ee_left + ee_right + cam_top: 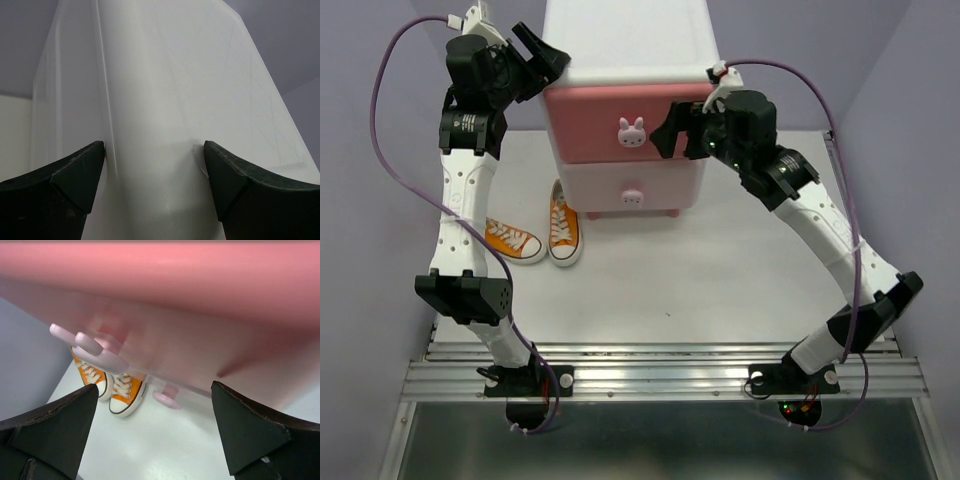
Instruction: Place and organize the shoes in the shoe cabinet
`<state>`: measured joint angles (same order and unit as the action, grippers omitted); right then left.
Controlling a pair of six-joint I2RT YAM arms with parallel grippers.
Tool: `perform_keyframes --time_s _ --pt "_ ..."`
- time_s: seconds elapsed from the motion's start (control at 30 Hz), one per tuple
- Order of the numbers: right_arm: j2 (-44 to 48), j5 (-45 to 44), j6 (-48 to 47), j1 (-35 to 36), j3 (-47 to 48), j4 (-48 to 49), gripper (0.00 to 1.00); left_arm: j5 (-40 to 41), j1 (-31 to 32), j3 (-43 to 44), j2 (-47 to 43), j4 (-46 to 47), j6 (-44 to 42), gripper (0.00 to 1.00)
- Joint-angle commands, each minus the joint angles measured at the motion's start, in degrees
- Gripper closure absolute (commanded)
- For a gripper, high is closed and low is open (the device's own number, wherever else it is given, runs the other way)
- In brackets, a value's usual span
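Observation:
The shoe cabinet [630,40] stands at the back middle, white, with a salmon-pink upper drawer [590,125] and a pale pink lower drawer [670,185], each with a bunny knob. Two orange sneakers [512,241] [564,226] stand on the table left of it. The white sneakers are not in view. My left gripper [546,56] is closed on the cabinet's upper left corner; the left wrist view shows the white cabinet wall [165,90] between its fingers [75,175]. My right gripper [672,130] is open and empty, just right of the upper knob [95,347].
Purple walls close in the table at the back and both sides. The lower knob [167,399] and both orange sneakers [127,392] show below the upper drawer in the right wrist view. A metal rail [660,375] runs along the near edge.

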<state>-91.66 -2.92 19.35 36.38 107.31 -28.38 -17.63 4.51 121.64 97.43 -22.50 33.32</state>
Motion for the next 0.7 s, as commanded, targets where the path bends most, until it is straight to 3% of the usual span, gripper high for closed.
perform_keyframes --time_s 0.0,0.2,0.3,0.43,0.57,0.67 --pt "11.83 3.45 1.91 -1.58 -6.92 14.14 0.0 -0.83 2.43 -2.82 3.12 -12.65 -2.73 0.11" --pt "19.41 3.18 -1.07 0.35 -19.3 3.72 0.0 -0.65 2.43 -2.47 3.03 -13.01 -3.0 0.11" --pt "20.64 -1.73 -2.83 3.77 -26.15 1.49 0.0 -0.74 2.43 -2.38 3.12 -13.27 -2.74 0.11" --pt "18.89 -7.35 -0.64 8.52 -30.83 4.38 0.0 0.4 2.43 -2.55 2.94 -13.36 -3.0 0.11" --pt "12.23 -20.07 -1.61 15.81 -33.21 12.88 0.0 1.36 2.43 -4.04 2.24 -12.57 -3.09 0.11" --pt "8.52 -23.88 0.33 16.35 -34.53 19.48 0.0 2.15 2.6 -5.53 1.54 -11.25 -2.74 0.11"
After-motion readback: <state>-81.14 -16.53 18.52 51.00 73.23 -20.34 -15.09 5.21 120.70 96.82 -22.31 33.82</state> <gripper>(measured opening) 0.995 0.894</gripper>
